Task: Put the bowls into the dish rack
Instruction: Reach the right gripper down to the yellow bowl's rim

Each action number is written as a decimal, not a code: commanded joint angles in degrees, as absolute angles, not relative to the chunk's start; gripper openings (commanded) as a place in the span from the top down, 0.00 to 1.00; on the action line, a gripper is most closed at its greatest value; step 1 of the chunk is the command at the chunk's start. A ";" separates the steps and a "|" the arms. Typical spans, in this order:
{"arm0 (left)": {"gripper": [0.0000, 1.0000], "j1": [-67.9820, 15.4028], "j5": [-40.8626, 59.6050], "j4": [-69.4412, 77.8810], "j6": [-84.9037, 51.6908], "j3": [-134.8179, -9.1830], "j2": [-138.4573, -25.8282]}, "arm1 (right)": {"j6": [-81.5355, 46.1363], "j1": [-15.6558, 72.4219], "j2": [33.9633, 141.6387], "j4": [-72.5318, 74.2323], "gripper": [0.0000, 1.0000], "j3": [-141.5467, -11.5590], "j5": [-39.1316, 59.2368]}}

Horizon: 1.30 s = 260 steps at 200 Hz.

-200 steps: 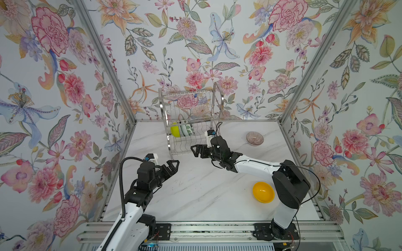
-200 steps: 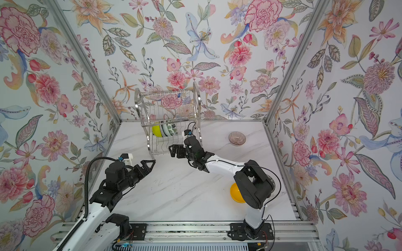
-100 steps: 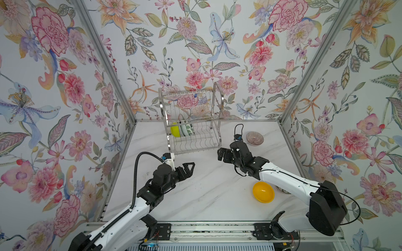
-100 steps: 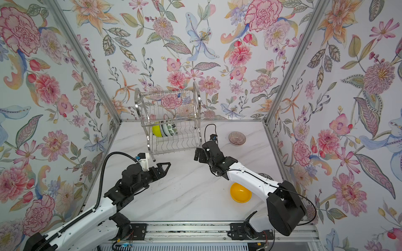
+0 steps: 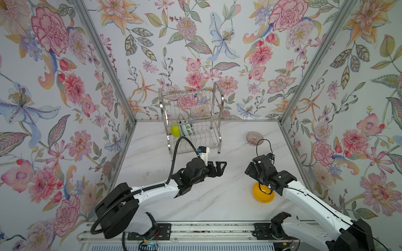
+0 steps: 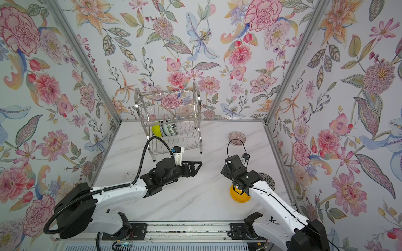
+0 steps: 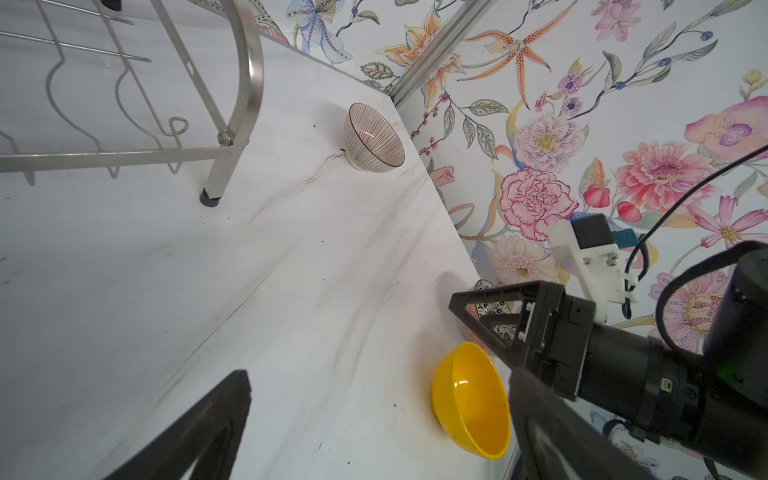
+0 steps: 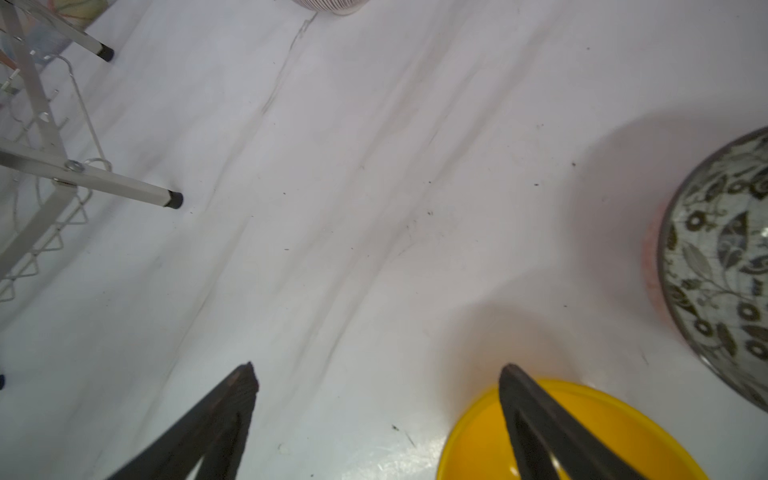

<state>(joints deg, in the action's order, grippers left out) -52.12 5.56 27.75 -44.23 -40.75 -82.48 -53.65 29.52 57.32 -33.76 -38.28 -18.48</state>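
Rack count first: the dish rack point(image 5: 221, 121), far centre, has a lime green bowl point(image 5: 175, 129), a leaf-print bowl point(image 5: 191, 129) and what looks like a pale one between them on its lower tier, though the wires make counting tricky. Three wait on the table: ribbed pink bowl point(image 5: 254, 137) far right, yellow bowl point(image 5: 263, 196) near right, black-and-white floral bowl point(image 6: 268, 180) just beside it. The right gripper point(image 8: 376, 368), jaws spread, nears the yellow rim, not yet clamped. The left gripper point(image 5: 222, 167) hovers mid-table, wide apart and empty.
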 commanded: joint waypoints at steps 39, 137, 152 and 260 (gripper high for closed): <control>0.01 -53.51 7.74 33.98 -46.26 -41.93 -86.65 | -61.79 34.54 56.49 -34.56 0.33 -30.40 -18.88; 0.01 -52.79 7.28 29.00 -44.22 -44.76 -87.58 | -58.14 33.14 65.08 -25.63 0.74 -27.87 -18.20; 0.01 -51.90 8.16 27.67 -44.03 -46.35 -88.25 | -56.15 32.85 65.78 -25.15 0.82 -29.47 -18.29; 0.01 -42.25 6.61 24.02 -45.92 -39.99 -80.67 | -41.20 35.57 93.52 -23.84 0.99 -57.86 -7.21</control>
<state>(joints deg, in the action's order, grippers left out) -43.46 7.73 25.91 -45.50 -41.67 -83.24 -44.66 33.76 88.68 -24.62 -52.75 -11.31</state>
